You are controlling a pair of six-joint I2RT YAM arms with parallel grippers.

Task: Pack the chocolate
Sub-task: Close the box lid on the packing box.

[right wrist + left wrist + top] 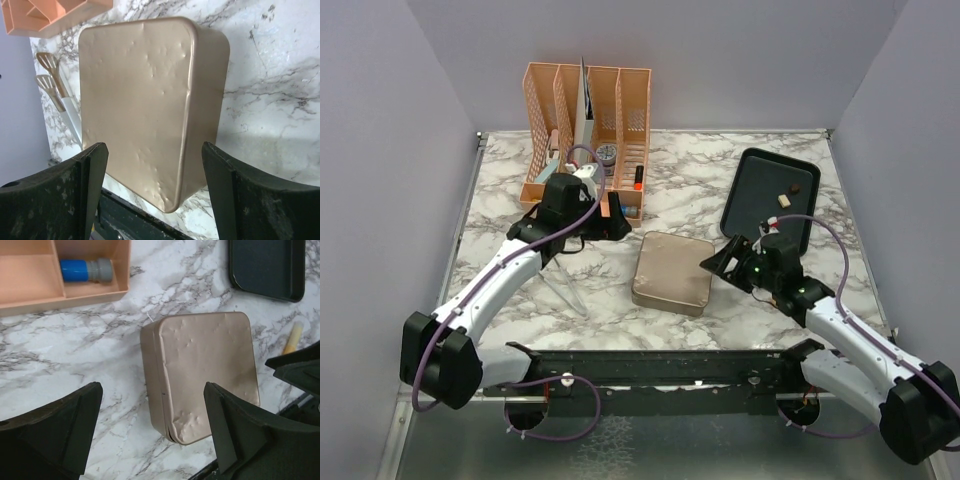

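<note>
The square gold tin (672, 272) lies shut on the marble table, its lid dented. Two small chocolate pieces rest on the black tray (755, 170): a dark one (796, 187) and a cream one (784, 200). My left gripper (612, 225) hovers off the tin's far-left corner, open and empty. In the left wrist view the tin (205, 370) lies ahead of the left gripper (152, 427), partly between its spread fingers. My right gripper (718, 262) sits at the tin's right edge, open and empty. In the right wrist view the tin (145, 100) fills the space ahead of the right gripper (152, 195).
An orange desk organiser (585, 130) stands at the back left, with a blue-capped tube (85, 270) in its front compartment. Two slotted utensils lie left of the tin and also show in the right wrist view. The arms' black mounting rail (660, 365) runs along the near edge.
</note>
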